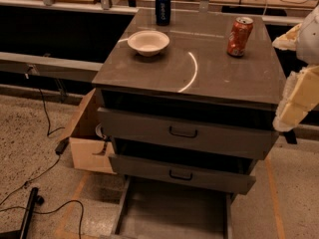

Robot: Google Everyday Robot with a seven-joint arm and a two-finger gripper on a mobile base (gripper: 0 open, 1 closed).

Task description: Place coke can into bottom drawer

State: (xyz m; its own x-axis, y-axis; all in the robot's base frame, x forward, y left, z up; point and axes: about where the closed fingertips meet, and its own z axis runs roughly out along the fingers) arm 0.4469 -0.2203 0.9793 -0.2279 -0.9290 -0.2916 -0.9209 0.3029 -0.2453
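The coke can (239, 36) is red-orange with a silver top and stands upright at the back right of the grey cabinet top (219, 78). The bottom drawer (174, 213) is pulled out at floor level, and its flat grey floor shows bare. My gripper (291, 66) is at the right edge of the view, beside the cabinet's right side, to the right of the can and a little lower. Its yellowish padded fingers (297, 99) stand apart with nothing between them. It is not touching the can.
A white bowl (148, 42) and a dark blue can (163, 8) stand on the cabinet top's left half. Two upper drawers with black handles (183, 132) are slightly open. A cardboard box (87, 138) sits left of the cabinet, with cables (45, 113) on the floor.
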